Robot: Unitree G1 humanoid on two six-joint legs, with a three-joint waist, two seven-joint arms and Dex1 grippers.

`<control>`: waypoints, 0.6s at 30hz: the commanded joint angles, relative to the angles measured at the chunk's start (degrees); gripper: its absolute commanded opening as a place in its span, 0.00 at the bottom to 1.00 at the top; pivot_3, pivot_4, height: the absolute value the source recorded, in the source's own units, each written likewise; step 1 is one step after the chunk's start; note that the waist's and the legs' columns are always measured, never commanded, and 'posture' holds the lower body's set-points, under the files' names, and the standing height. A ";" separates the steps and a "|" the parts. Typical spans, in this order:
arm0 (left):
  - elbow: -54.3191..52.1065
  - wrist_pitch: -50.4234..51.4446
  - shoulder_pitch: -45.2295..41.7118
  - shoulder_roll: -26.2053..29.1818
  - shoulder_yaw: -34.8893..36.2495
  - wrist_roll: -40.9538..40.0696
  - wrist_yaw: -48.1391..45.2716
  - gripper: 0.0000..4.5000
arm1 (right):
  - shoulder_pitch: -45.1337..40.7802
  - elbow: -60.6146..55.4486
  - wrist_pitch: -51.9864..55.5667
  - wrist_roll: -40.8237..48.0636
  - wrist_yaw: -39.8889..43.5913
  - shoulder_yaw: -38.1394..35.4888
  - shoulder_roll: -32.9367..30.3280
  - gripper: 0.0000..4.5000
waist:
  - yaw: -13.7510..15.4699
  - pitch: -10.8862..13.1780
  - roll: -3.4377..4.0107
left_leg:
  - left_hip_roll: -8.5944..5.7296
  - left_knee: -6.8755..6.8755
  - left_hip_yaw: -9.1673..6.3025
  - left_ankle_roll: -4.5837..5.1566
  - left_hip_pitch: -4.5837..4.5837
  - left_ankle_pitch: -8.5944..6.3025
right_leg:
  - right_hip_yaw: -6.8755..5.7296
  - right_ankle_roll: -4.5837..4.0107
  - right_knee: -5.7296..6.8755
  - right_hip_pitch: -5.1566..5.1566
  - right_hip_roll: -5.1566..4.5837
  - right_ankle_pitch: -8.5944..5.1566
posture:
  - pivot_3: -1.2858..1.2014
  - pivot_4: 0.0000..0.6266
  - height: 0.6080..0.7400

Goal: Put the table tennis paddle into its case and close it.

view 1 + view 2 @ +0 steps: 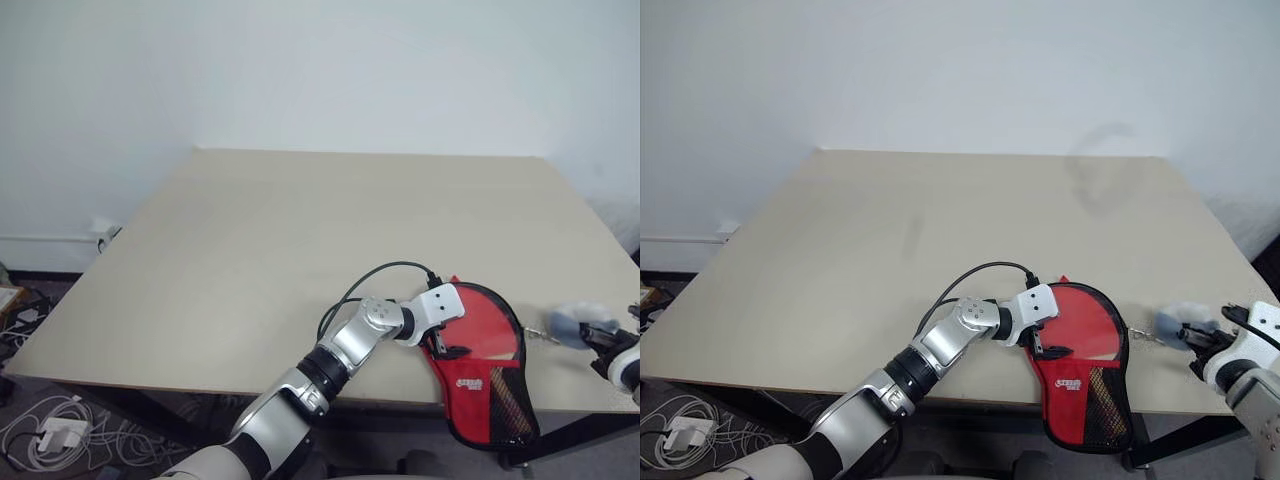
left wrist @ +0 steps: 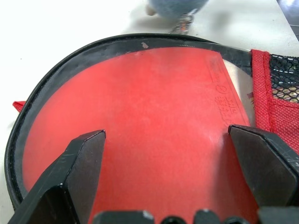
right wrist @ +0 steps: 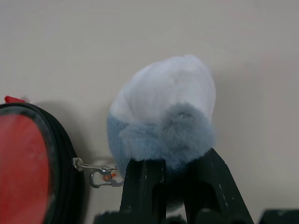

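Paddle point(image 2: 154, 130) inside case point(image 1: 500, 400); zip closing underway. Right gripper point(image 3: 174, 163) pinches pompom pull point(image 3: 163, 112); left gripper point(image 2: 168, 154) spread wide, empty, above.

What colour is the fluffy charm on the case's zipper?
Fluffy charm: white above, grey-blue below; right wrist view.

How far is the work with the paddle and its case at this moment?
Done: the table tennis paddle lies inside the case, red face behind the clear panel. In hand: the right gripper is shut on the fluffy charm clipped to the zip, while the open left gripper rests over the case. Left: whether the zip is fully closed cannot be seen.
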 commanded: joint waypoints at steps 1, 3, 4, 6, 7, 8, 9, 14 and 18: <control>5.57 1.94 -0.85 -1.11 -1.73 2.60 0.32 1.00 | 4.26 -4.77 -0.39 0.14 0.17 -2.89 0.18 0.02 | 0.39 0.00 0.00 | 0.00 0.00 -0.01 0.00 0.01 0.00 | -0.01 0.01 0.00 0.01 0.00 -0.01 | 0.52 0.00 0.82; 5.97 1.73 -1.06 -1.24 -1.73 2.60 0.37 1.00 | 6.97 -6.35 -1.05 0.68 0.93 -2.87 1.04 0.02 | 0.80 0.00 -0.01 | 0.00 0.00 -0.02 0.00 0.01 -0.01 | -0.02 0.04 -0.01 0.02 0.00 -0.02 | 0.52 0.00 0.82; 6.17 1.64 -1.18 -1.32 -1.70 2.58 0.38 1.00 | 8.00 -6.81 -0.61 1.55 1.34 -3.22 1.47 0.02 | 0.88 -0.01 -0.02 | 0.00 0.00 -0.01 0.01 0.01 -0.01 | 0.00 0.04 -0.01 0.02 0.00 -0.02 | 0.52 0.00 0.82; 6.42 1.54 -1.34 -1.42 -1.66 2.50 0.34 1.00 | 10.52 -8.18 -0.79 2.75 2.84 -3.34 1.92 0.02 | 1.06 -0.01 -0.04 | 0.00 0.00 0.02 0.01 0.06 -0.01 | 0.02 0.04 -0.01 0.06 0.00 -0.03 | 0.52 0.00 0.82; 6.54 1.52 -1.38 -1.52 -1.69 2.47 0.30 1.00 | 12.86 -9.80 -0.98 4.12 4.54 -3.51 2.35 0.02 | 1.12 -0.02 -0.06 | 0.01 0.00 0.00 0.01 0.06 -0.01 | 0.00 0.05 -0.01 0.07 0.00 -0.03 | 0.52 0.00 0.82; 6.62 1.53 -1.40 -1.61 -1.72 2.45 0.26 1.00 | 14.98 -11.23 -1.19 5.17 5.89 -3.62 2.67 0.02 | 1.33 -0.02 -0.06 | 0.02 0.00 0.00 0.01 0.06 -0.02 | 0.00 0.05 -0.01 0.06 0.01 -0.03 | 0.52 0.00 0.82; 6.70 1.53 -1.41 -1.69 -1.78 2.42 0.22 1.00 | 16.61 -12.29 -1.29 6.07 6.80 -3.83 2.99 0.02 | 1.42 -0.03 -0.08 | 0.02 0.00 -0.03 0.01 0.06 -0.02 | -0.02 0.09 -0.01 0.07 0.00 -0.06 | 0.52 0.00 0.82; 7.13 1.29 -1.52 -2.15 -2.14 2.43 -0.07 1.00 | 23.20 -13.57 -2.91 8.36 10.04 -4.98 3.94 0.02 | 1.44 -0.09 -0.21 | 0.04 0.00 -0.04 0.05 0.08 -0.05 | -0.05 0.13 -0.01 0.11 0.01 -0.09 | 0.52 0.00 0.82; 7.26 1.09 -1.47 -2.41 -2.50 2.47 -0.43 1.00 | 28.26 -13.38 -5.62 8.57 13.70 -4.88 4.23 0.02 | 1.60 -0.10 -0.22 | 0.06 -0.01 -0.08 0.07 0.08 -0.08 | -0.09 0.16 -0.01 0.10 0.01 -0.11 | 0.52 0.00 0.82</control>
